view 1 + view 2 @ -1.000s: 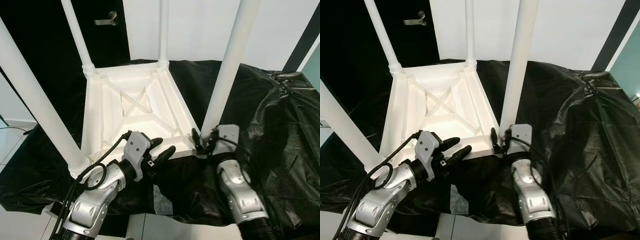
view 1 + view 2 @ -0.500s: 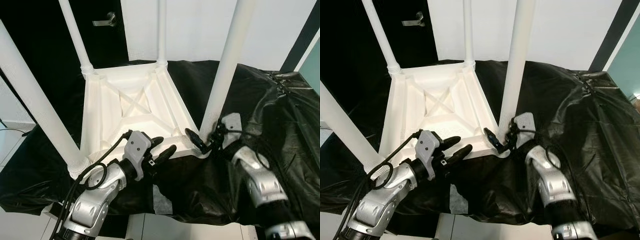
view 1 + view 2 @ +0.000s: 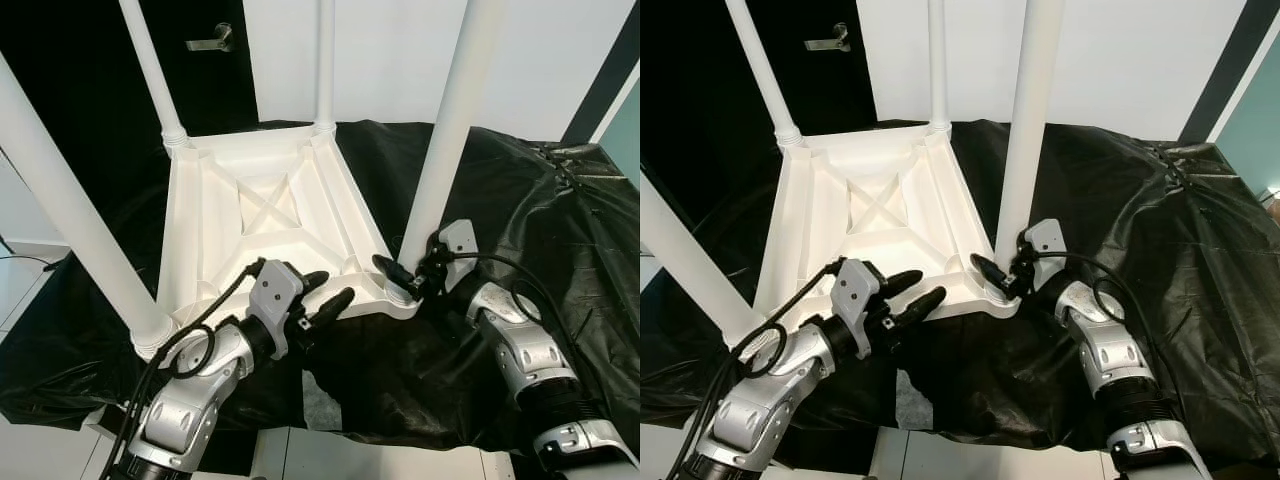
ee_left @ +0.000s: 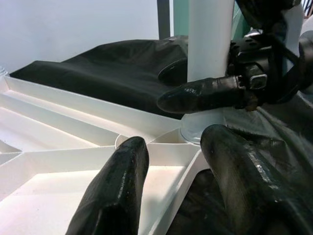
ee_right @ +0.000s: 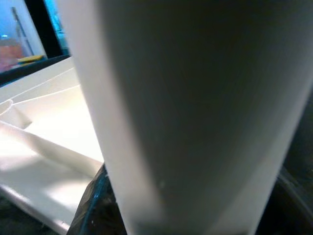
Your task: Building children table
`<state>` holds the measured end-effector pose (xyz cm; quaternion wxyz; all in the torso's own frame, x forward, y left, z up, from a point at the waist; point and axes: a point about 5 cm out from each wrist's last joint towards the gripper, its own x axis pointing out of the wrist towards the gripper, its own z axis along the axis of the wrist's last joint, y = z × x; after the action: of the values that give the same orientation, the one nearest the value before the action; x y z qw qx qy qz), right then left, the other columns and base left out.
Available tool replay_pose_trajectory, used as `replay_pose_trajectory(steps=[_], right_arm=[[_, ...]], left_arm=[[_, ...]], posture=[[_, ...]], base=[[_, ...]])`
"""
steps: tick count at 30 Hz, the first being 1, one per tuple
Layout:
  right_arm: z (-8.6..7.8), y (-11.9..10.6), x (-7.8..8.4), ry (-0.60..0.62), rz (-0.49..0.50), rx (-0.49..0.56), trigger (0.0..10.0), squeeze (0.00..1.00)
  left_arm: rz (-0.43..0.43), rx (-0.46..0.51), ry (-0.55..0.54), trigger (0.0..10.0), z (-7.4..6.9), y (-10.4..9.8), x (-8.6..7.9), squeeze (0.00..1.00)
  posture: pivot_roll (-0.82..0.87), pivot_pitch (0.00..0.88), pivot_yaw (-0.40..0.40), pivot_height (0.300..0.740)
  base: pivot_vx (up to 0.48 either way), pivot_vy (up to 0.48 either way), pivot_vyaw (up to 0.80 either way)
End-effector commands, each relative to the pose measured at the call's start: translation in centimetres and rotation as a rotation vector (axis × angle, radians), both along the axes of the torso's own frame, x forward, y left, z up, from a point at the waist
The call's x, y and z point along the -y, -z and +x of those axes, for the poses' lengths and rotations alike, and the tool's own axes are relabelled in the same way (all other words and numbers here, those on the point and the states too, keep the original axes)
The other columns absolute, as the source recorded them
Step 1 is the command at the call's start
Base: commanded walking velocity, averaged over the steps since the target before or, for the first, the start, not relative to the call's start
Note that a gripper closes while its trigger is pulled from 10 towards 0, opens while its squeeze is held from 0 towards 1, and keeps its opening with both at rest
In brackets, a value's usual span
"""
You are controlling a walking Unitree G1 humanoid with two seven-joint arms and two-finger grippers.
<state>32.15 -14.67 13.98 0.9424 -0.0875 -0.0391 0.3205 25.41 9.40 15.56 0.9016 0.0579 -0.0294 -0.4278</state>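
A white children's table (image 3: 270,210) lies upside down on a black sheet, its legs pointing up. My right gripper (image 3: 408,275) is at the base of the near-right leg (image 3: 445,130), one finger (image 4: 205,93) across the front and the other behind, shut on the leg. The leg (image 5: 195,112) stands close between the fingers in the right wrist view. My left gripper (image 3: 330,287) hovers open at the table's near edge, just left of that corner, with nothing between its fingers (image 4: 117,186).
The near-left leg (image 3: 70,200) rises beside my left arm, and two more legs (image 3: 150,70) stand at the far corners. The crumpled black sheet (image 3: 540,210) covers the surface to the right. Pale floor (image 3: 30,290) lies beyond the left edge.
My right forearm has swung out to the right and the wrist has turned around the base of the near-right leg, still holding it. The left gripper has barely moved.
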Motion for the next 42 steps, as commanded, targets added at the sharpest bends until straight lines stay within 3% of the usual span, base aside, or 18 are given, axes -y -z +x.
replay_pose_trajectory(steps=[1, 11, 25, 26, 27, 28, 36, 37, 42], right_arm=[[-0.3, 1.4, -0.2, 0.1, -0.025, -0.034, 10.0, 0.0], [-1.2, 1.8, -0.8, 0.384, 0.055, -0.04, 10.0, 0.0], [-2.4, 1.3, -4.0, 0.537, 0.147, -0.024, 10.0, 0.0], [-2.5, 1.2, -4.1, 0.532, 0.154, -0.021, 10.0, 0.89], [-2.6, 1.2, -4.1, 0.532, 0.157, -0.019, 10.0, 0.89], [-2.7, 1.0, -4.0, 0.528, 0.164, -0.016, 10.0, 1.0], [-3.0, 0.5, -3.8, 0.473, 0.186, 0.016, 10.0, 1.0], [-3.2, 0.3, -3.5, 0.428, 0.189, 0.027, 10.0, 0.0], [-3.5, 0.1, -2.2, 0.288, 0.169, 0.026, 10.0, 0.0]], left_arm=[[0.015, 0.003, 0.018, 10.0, -0.2, 0.2, 0.3, 0.0], [0.02, -0.001, 0.028, 10.0, -0.4, 0.3, 0.3, 0.0], [0.023, 0.002, 0.018, 10.0, -0.2, 0.2, 0.0, 0.0], [0.023, 0.003, 0.018, 10.0, -0.2, 0.2, 0.0, 0.0], [0.023, 0.003, 0.018, 10.0, -0.2, 0.2, 0.0, 0.0], [0.019, 0.001, 0.017, 10.0, -0.2, 0.2, 0.1, 0.0], [0.015, 0.003, 0.015, 10.0, -0.2, 0.2, 0.3, 0.0], [0.012, 0.004, 0.015, 10.0, -0.2, 0.2, 0.3, 0.0], [0.007, 0.005, 0.012, 10.0, -0.2, 0.2, 0.4, 0.0]], posture=[[0.06, 0.0, -0.031, 0.74], [0.06, 0.0, -0.013, 0.74], [0.06, 0.0, -0.007, 0.74], [0.06, 0.0, -0.009, 0.74], [0.06, 0.0, -0.009, 0.74], [0.06, 0.0, -0.013, 0.74], [0.06, 0.0, -0.022, 0.74], [0.06, 0.0, -0.027, 0.74], [0.05, 0.0, -0.028, 0.74]], base=[[0.0, 0.0, 0.0], [0.0, 0.0, 0.0], [0.0, 0.0, 0.0], [0.0, 0.0, 0.0], [0.0, 0.0, 0.0], [0.0, 0.0, 0.0], [0.0, 0.0, 0.0], [0.0, 0.0, 0.0], [0.0, 0.0, 0.0]])
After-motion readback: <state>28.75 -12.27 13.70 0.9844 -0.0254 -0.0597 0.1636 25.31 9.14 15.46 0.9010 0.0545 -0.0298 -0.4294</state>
